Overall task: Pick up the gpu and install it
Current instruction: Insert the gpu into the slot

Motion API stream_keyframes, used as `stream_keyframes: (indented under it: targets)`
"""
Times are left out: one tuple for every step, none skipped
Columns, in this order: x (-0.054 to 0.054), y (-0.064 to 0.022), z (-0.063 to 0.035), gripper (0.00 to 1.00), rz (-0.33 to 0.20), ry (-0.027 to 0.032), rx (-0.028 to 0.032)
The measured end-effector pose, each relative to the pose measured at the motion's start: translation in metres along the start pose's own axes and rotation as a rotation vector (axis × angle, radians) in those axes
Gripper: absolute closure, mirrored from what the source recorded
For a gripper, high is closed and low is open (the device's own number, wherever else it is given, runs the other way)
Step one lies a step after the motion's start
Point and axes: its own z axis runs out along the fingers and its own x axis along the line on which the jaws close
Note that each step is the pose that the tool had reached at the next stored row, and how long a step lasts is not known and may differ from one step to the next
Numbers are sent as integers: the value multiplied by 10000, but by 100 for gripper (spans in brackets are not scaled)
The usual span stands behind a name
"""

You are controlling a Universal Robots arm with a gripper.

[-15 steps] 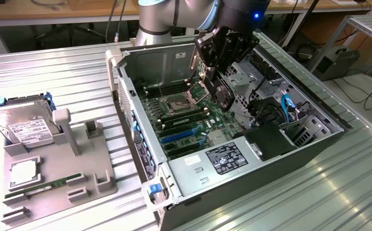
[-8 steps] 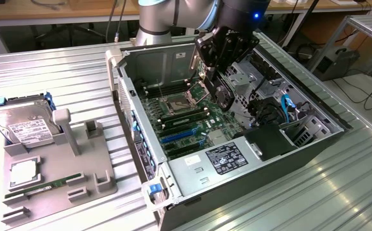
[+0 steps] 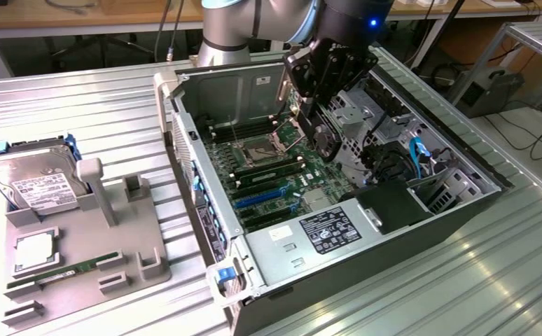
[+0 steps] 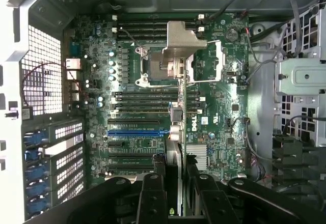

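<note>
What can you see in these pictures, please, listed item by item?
table: one, silver ribbed metal, under everything
computer case: one, black and silver, open, middle of the table
motherboard: one, green, inside the case
blue slot: one, on the motherboard
blue cable: one, inside the case, toward the exterior view's right
fixture: one, grey, exterior view's left
hard drive: one, silver with white label, in the fixture
memory stick: one, green, lying in the fixture
gpu: one, dark, held over the motherboard
arm: one, grey, behind the case
hand: one, black, shut on the gpu
</note>
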Motion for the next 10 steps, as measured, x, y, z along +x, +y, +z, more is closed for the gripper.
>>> stream_keyframes:
  targets:
    - [0, 0, 0, 74, 11, 0, 0]
    - [0, 0, 0, 74, 18, 0, 0]
    - [0, 0, 0, 74, 24, 0, -1]
    - [0, 0, 0, 74, 31, -1, 0]
    - [0, 0, 0, 74, 37, -1, -1]
    - [0, 0, 0, 74, 44, -1, -1]
    - [0, 0, 0, 74, 49, -1, -1]
    - [0, 0, 0, 74, 56, -2, -1]
    - [0, 0, 0, 74, 62, -2, -1]
    - [0, 0, 0, 74, 68, -2, -1]
